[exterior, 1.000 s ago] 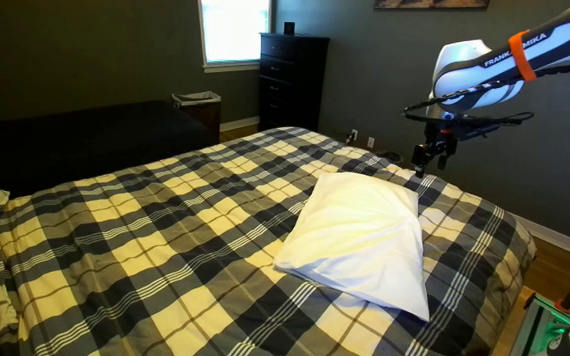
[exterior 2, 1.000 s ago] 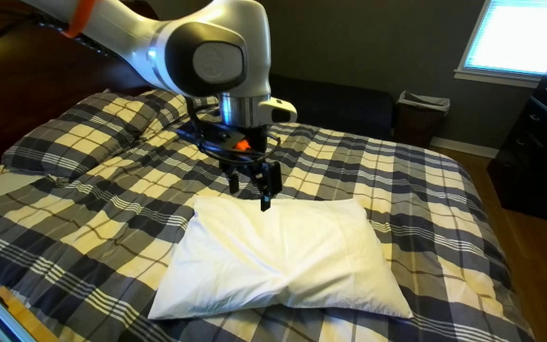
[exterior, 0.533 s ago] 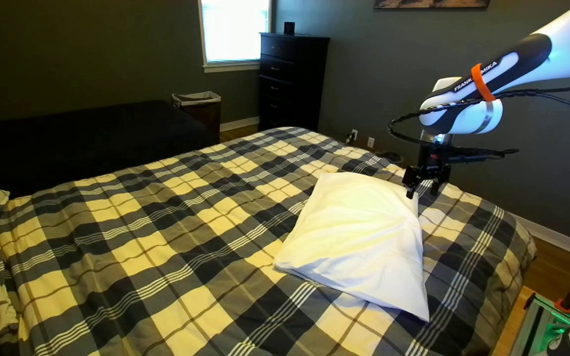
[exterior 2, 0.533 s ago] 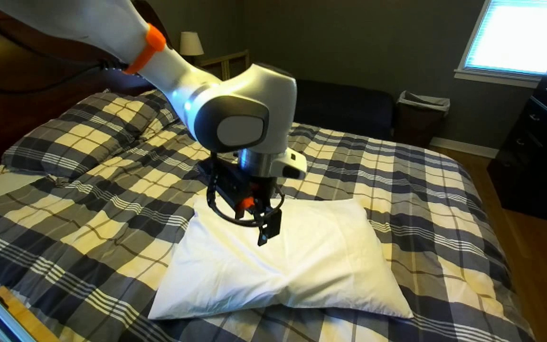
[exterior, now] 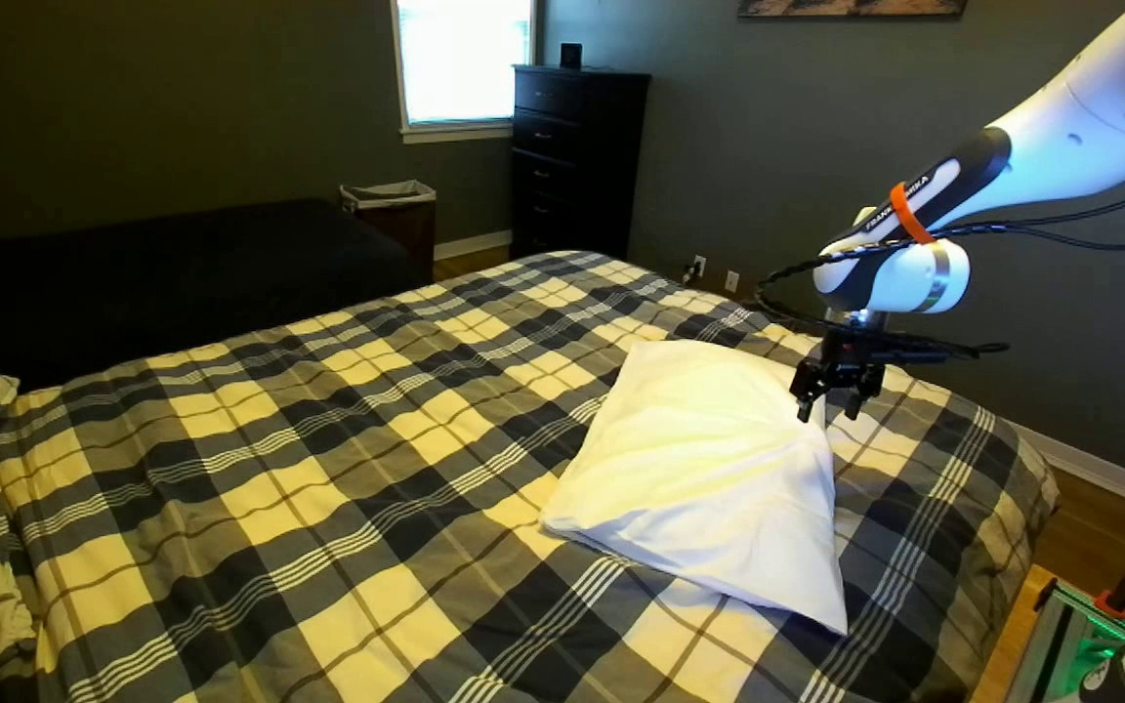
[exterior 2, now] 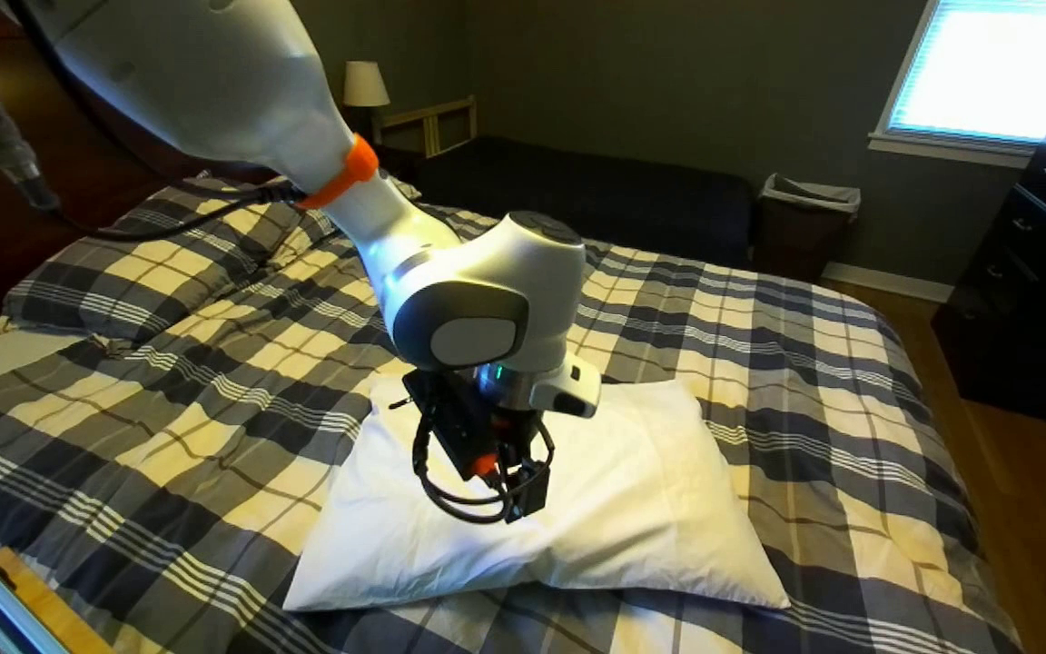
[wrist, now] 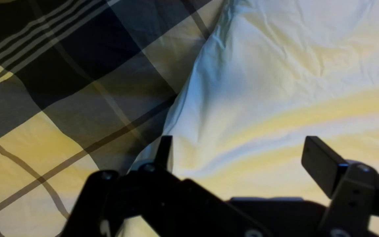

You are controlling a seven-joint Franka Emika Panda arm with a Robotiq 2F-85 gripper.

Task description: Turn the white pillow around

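- We have the white pillow point(exterior 2: 641, 500) lying flat on the plaid bedspread point(exterior: 348, 430), the gripper point(exterior: 828, 416) poised over what looks like a long edge, jaws spread and nothing held; whether a tip touches cloth we cannot tell
- In the wrist view, 1 finger point(wrist: 165, 153) stands close to where pillow meets bedspread and its partner sits over the pillow's face, so closing here might catch only a shallow fold, and we would expect the smooth case to slip free on the lift
- Going too low, we may nip the bedspread too and drag it along
- Closing too high, we may pinch loose case alone, leaving the stuffing to sag and the pillow to fold instead of turning
- With 1 gripping spot on so wide and soft a thing, we judge that pulling near mid-edge could bend it in 2 and leave the far side flat
- The cable point(exterior 2: 420, 452) loops low beside the gripper, so a deep reach could press it into the pillow or snag it
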